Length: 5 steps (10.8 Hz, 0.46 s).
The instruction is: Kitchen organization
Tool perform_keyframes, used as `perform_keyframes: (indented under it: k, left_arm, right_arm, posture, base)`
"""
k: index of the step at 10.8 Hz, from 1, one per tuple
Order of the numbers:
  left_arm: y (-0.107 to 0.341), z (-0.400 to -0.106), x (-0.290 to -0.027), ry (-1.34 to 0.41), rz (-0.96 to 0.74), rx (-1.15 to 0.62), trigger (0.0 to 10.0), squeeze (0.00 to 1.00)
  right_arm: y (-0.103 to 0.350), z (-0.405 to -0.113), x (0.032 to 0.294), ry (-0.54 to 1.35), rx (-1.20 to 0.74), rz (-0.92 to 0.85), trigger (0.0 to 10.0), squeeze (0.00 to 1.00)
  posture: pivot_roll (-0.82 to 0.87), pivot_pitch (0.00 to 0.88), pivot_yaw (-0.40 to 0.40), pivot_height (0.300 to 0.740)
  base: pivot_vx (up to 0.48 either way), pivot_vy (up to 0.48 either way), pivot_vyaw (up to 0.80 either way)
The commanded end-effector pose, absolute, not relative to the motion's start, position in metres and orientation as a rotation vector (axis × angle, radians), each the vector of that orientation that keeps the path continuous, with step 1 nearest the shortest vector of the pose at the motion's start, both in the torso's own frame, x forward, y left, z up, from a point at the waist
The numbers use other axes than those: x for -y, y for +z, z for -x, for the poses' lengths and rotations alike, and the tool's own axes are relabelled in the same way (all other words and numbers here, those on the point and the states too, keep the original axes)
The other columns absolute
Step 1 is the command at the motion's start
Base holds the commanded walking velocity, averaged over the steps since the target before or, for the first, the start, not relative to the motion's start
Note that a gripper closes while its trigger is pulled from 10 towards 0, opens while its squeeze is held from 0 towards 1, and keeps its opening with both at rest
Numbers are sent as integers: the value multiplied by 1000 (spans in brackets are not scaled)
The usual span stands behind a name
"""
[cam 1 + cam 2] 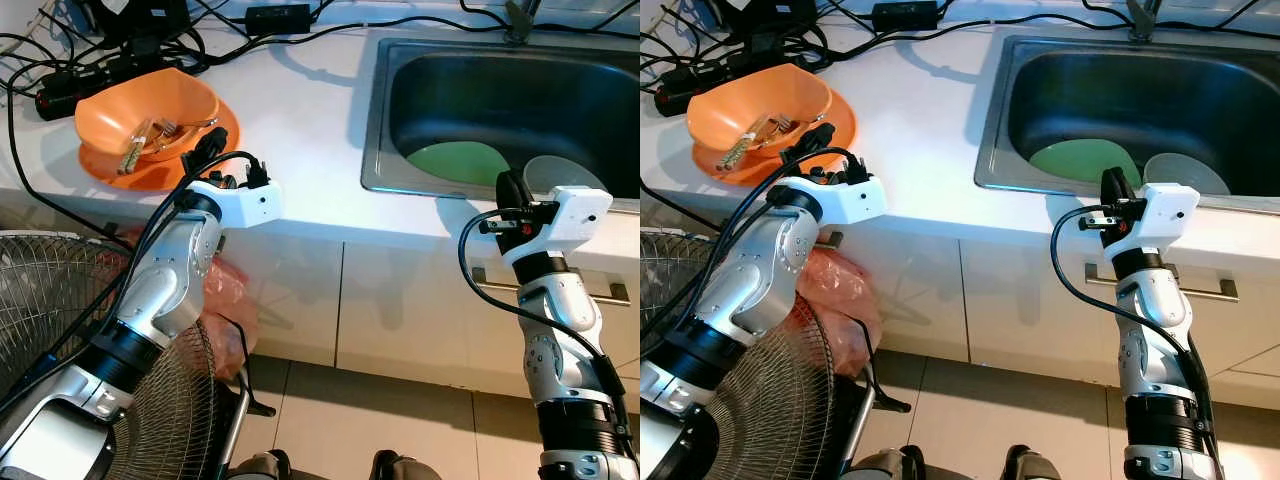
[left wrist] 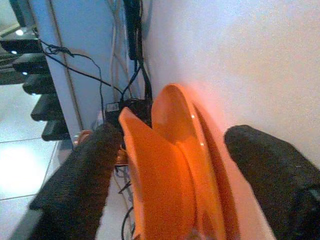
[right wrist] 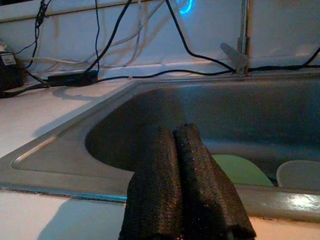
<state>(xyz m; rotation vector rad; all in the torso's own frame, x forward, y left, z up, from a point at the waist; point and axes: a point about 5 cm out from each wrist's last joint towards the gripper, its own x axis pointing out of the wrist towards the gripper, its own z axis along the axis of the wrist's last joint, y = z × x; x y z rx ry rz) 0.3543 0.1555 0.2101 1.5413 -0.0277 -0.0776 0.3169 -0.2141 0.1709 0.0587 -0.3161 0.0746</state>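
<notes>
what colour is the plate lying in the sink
Green; the plate lies in the sink beside a pale dish, clearest in the right eye view.

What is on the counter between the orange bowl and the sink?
Bare white counter lies between the orange bowl and the sink, seen in both eye views; black cables run only along its back edge.

Head views are bright and evenly lit, with sharp focus across the white counter (image 1: 300,110) and soft cable shadows falling on it; the sink (image 1: 500,100) basin reads darker, with faint sheen on its steel rim. The left wrist view is soft and overexposed — the orange bowl (image 2: 170,175) glows with glare and the near fingers (image 2: 80,185) are blurred. The right wrist view is dim and blue-tinted — grainy, with close fingers (image 3: 185,190) fairly sharp.
</notes>
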Motion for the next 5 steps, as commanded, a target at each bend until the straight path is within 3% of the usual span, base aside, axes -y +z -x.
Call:
perform_keyframes:
  k: [1, 2, 3, 5]
  left_arm:
    - [180, -351, -160, -169, -1550, -97, 2314, 0]
    - [177, -350, -162, -181, -1547, -113, 0, 0]
    - [175, -349, -162, -184, -1555, -117, 10000, 0]
    - [176, -350, -161, -176, -1549, -114, 10000, 0]
  right_arm:
    - [148, -316, 216, 58, 205, -91, 10000, 0]
    - [148, -316, 215, 61, 206, -92, 10000, 0]
    - [148, -316, 215, 61, 207, -91, 10000, 0]
    - [148, -316, 216, 60, 207, -90, 10000, 0]
  posture:
    - [36, 178, 57, 740]
    - [36, 178, 57, 740]
    - [35, 174, 57, 740]
    - [34, 171, 58, 740]
  base:
    - [0, 0, 0]
    - [0, 0, 0]
    - [0, 0, 0]
    - [0, 0, 0]
